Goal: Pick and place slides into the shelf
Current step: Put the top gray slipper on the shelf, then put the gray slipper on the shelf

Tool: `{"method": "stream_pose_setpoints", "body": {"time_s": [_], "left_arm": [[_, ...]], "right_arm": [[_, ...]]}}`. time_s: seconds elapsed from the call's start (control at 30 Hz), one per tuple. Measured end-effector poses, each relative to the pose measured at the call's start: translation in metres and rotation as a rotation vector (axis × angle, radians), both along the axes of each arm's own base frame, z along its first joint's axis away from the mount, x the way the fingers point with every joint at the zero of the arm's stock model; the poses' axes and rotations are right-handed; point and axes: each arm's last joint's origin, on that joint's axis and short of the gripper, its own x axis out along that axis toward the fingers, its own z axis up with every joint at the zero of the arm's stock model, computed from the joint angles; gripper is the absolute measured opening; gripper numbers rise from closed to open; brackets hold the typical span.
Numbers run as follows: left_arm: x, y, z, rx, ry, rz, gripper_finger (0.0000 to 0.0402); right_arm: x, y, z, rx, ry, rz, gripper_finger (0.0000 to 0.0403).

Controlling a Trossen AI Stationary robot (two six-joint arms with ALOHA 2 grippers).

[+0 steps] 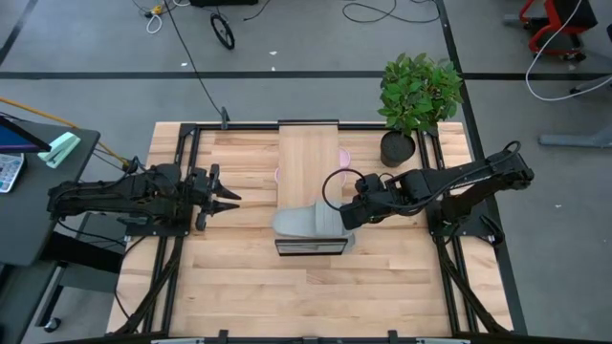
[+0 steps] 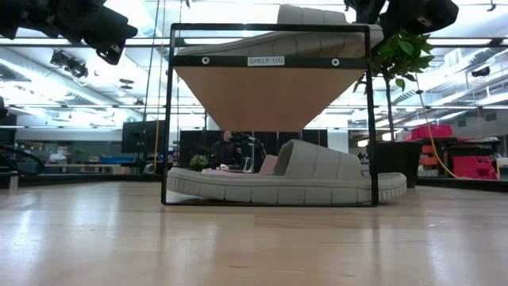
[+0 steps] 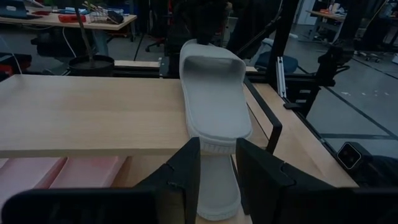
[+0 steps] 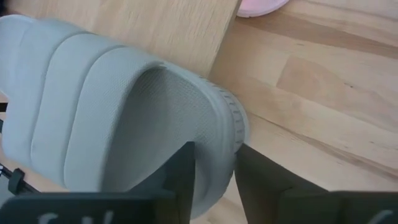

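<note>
The shelf (image 1: pixel 308 158) stands mid-table, its long side running from far to near. A grey slide (image 1: pixel 301 222) lies sole down across the near end of its plank top. It also shows in the low view (image 2: pixel 262 41). A second grey slide (image 2: pixel 286 181) rests on the table under the shelf. Pink slides (image 3: pixel 62 171) lie under the plank farther back. My right gripper (image 4: pixel 214 186) is open at the top slide's right end, slanting down. One finger stands over the footbed and one outside the sole. My left gripper (image 1: pixel 229 199) waits open, left of the shelf. My right gripper has its fingers on either side of the top grey slide's right-end rim (image 4: pixel 231 134), coming from above and from the table's right. Whether either finger touches the rim, I cannot tell. The slide lies tilted on the plank, its right end raised.
A potted plant (image 1: pixel 416 96) stands at the table's far right, close to the right arm. Bare tabletop (image 1: pixel 306 296) stretches along the near side. A person (image 2: pixel 228 147) shows in the room beyond the table.
</note>
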Motion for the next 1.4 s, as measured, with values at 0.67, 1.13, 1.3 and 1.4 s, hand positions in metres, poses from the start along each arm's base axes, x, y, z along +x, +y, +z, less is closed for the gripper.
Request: {"method": "stream_pose_setpoints", "body": {"time_s": [0.67, 1.13, 1.3, 1.4], "left_arm": [[0.0, 0.0, 0.0, 0.002, 0.0, 0.0, 0.0107], [0.0, 0.0, -0.001, 0.008, 0.008, -0.001, 0.0107], [0.0, 0.0, -0.003, 0.003, 0.026, 0.0, 0.0107], [0.0, 0.0, -0.003, -0.003, 0.031, 0.001, 0.0107]], "right_arm": [[-0.002, -0.001, -0.001, -0.007, 0.026, 0.004, 0.0185], [-0.03, -0.003, 0.018, 0.013, 0.01, -0.009, 0.0178], [-0.059, 0.006, 0.027, -0.037, 0.049, -0.068, 0.0168], [-0.072, 0.017, 0.029, -0.089, 0.041, -0.103, 0.0163]]}}
